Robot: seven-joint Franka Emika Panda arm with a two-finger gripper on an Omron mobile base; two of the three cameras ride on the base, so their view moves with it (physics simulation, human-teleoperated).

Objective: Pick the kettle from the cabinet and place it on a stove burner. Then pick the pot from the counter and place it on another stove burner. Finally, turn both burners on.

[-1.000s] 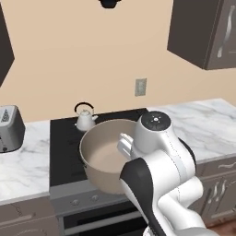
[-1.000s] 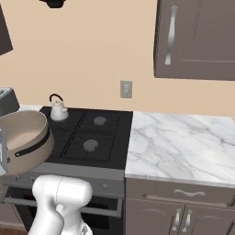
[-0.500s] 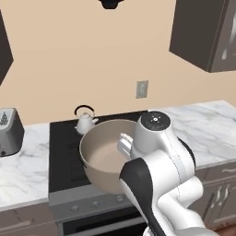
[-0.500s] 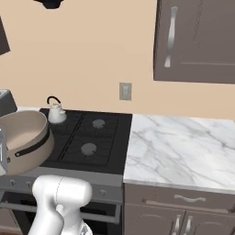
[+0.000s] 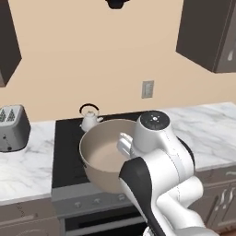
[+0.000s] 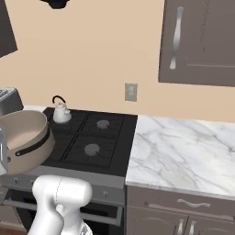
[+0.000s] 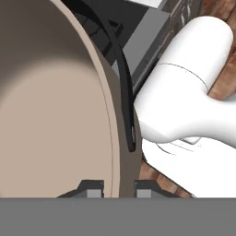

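Observation:
The tan pot (image 5: 105, 156) hangs tilted over the front left of the black cooktop (image 5: 64, 156), and in the right base view the pot (image 6: 23, 137) is at the left edge. My gripper (image 7: 120, 189) is shut on the pot's rim (image 7: 117, 138), one fingertip inside and one outside, beside its dark side handle (image 7: 124, 87). The small white kettle (image 5: 90, 119) stands upright on the back left burner, and the kettle (image 6: 60, 112) is apart from the pot. Two right-hand burners (image 6: 102, 124) are bare. The cabinet (image 6: 197, 41) with the wavy handle hangs at the upper right.
A grey toaster (image 5: 13, 128) stands on the marble counter (image 5: 23, 175) left of the stove. More marble counter (image 6: 183, 151) stretches to the right of the stove, with drawers below. A wall outlet (image 6: 131, 92) is behind it. My own white arm (image 5: 161, 184) blocks the stove's right side in the left base view.
The whole picture has shifted a little in both base views, so the base has moved. The pot stays in my grip at the same spot relative to the arm.

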